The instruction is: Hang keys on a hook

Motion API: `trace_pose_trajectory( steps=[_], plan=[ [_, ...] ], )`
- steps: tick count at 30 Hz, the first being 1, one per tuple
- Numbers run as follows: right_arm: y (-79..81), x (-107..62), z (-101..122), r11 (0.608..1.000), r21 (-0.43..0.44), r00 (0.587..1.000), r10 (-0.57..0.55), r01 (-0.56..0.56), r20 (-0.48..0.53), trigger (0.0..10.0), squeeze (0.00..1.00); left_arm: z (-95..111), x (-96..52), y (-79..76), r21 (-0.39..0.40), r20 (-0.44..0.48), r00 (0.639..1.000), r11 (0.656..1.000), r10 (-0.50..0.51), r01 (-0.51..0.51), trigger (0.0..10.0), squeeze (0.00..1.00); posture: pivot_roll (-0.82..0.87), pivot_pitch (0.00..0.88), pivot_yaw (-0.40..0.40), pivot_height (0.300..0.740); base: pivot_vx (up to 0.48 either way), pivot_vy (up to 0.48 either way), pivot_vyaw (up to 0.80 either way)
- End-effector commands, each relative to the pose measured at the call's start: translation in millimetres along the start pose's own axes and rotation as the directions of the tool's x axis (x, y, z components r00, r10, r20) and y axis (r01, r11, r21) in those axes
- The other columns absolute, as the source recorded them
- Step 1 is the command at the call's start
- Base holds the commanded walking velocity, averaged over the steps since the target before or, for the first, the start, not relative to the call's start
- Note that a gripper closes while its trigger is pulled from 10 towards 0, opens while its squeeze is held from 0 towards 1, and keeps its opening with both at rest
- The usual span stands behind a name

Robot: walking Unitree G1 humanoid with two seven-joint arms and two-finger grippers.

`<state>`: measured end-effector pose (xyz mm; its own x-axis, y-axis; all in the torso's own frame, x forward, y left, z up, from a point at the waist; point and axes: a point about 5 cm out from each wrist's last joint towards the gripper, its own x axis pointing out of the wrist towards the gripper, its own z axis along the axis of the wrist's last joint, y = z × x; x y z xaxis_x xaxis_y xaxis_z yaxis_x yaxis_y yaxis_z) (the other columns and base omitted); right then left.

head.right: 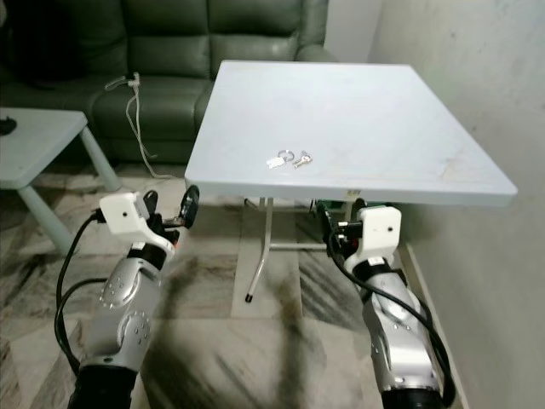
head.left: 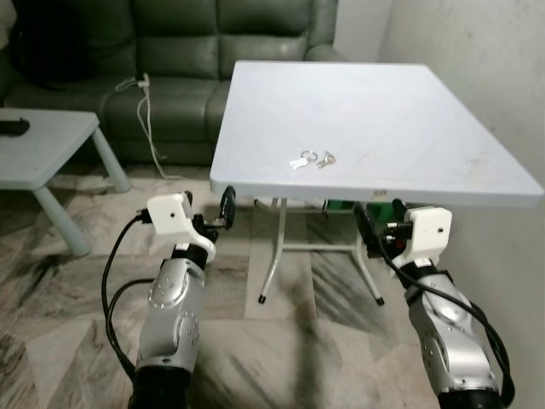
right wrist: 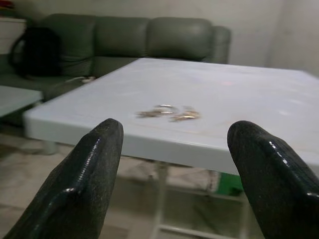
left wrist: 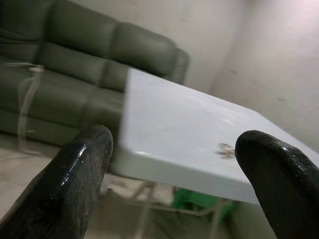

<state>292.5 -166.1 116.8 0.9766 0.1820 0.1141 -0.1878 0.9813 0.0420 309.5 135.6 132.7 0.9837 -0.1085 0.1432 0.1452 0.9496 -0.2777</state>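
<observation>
Head view: keys (head.left: 312, 159) lie on the table (head.left: 409, 111) near its front edge; both grippers hover in front of that edge. Left gripper (left wrist: 174, 184) gapes wide, empty. Right gripper (right wrist: 172, 174) likewise, facing the keys. Flat keys may slide off when pinched.

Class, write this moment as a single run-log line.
phase: approach | keys: lying on white table, near front edge | left gripper: open, empty | right gripper: open, empty, facing keys

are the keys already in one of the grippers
No, the keys lie on the white table, apart from both open grippers.
</observation>
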Motion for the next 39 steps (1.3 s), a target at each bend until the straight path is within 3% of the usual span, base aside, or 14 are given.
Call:
trace_pose_trajectory(
  steps=[1, 39],
  plan=[
    [6.7, 4.7, 6.9, 1.0, 0.006, 0.999, 0.022, -0.022, 0.028, 10.0, 0.0, 2.1, 0.2, 4.6, 0.008, 0.0, 1.0, 1.0, 0.007, -0.007, 10.0, 0.0, -0.01, 0.0, -0.057, 0.74, 0.0, 0.379, 0.0],
    [7.9, 5.0, 6.8, 0.999, 0.005, 0.999, 0.034, -0.034, 0.027, 10.0, 0.0, 1.4, 0.5, 4.0, 0.009, 0.001, 1.0, 1.0, 0.015, -0.015, 10.0, 0.0, -0.01, 0.0, -0.063, 0.74, 0.0, 0.371, 0.0]
  ],
)
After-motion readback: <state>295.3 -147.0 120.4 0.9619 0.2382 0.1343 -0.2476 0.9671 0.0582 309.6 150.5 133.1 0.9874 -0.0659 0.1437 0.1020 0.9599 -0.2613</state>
